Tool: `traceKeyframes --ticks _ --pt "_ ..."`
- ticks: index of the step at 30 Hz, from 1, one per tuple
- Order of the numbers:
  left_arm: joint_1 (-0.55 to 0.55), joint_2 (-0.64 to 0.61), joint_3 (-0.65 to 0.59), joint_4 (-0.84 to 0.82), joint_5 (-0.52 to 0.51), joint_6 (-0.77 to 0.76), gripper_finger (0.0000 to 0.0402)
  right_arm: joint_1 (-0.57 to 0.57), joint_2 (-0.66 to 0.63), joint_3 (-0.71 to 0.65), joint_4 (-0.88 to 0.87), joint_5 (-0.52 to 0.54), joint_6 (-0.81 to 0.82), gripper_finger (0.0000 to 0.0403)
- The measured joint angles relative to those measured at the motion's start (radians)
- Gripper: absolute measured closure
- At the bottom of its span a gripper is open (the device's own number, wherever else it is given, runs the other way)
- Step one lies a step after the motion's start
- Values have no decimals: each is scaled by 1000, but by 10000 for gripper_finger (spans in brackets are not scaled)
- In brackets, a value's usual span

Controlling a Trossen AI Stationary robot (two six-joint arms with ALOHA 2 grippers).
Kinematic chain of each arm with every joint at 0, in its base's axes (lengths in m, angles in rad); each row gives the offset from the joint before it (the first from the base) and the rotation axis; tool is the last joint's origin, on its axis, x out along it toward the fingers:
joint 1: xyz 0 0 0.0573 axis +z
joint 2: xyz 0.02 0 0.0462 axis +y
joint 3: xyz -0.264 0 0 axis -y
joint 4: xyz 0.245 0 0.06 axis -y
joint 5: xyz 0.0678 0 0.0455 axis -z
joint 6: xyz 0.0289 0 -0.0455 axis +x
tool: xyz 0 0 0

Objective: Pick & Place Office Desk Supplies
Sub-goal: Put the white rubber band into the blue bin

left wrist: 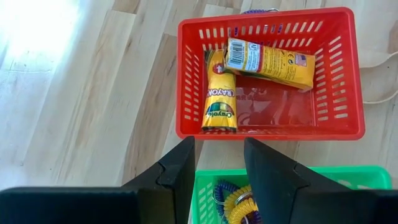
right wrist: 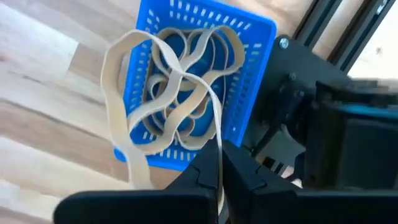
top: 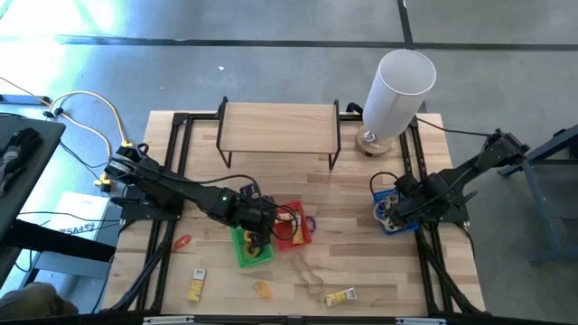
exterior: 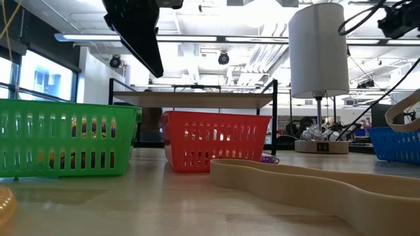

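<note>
My left gripper (left wrist: 219, 143) is open and holds nothing. It hovers over the near wall of the red basket (left wrist: 348, 74) and the far rim of the green basket (left wrist: 323, 177). The red basket holds two yellow crayon packets (left wrist: 219, 93); coiled rings (left wrist: 236, 202) lie in the green one. My right gripper (right wrist: 221, 158) is shut on a tan rubber band (right wrist: 118, 112) above the blue basket (right wrist: 249, 81), which holds more bands. Loose on the table are an orange ring (top: 183, 242), a yellow ring (top: 262, 289), two packets (top: 196, 284) and tan bands (top: 307, 271). My right gripper pinches one strand of the tan rubber band (right wrist: 217, 124) between its two fingers, coming from above at a slant. The band's big loop spreads out beyond the fingers over the blue basket and its edge, slack, and shows lifted in the low view (exterior: 401, 110).
A tall white cylinder (top: 397, 90) stands on a round base at the far right. A low wooden shelf (top: 280, 126) on black legs sits at the far middle. Black frame rails (top: 433, 253) run along both sides. A purple ring (top: 312, 222) lies beside the red basket.
</note>
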Motion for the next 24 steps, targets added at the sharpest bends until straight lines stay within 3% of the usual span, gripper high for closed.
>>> traceKeyframes --ticks 10,17,24 --pt "4 0 0 22 0 13 271 -151 1 -8 0 95 -202 400" --pt "5 0 0 22 0 13 271 -220 -7 -8 1 -24 -386 400" --pt "25 0 0 31 0 40 271 -246 -77 -7 0 -43 -442 400"
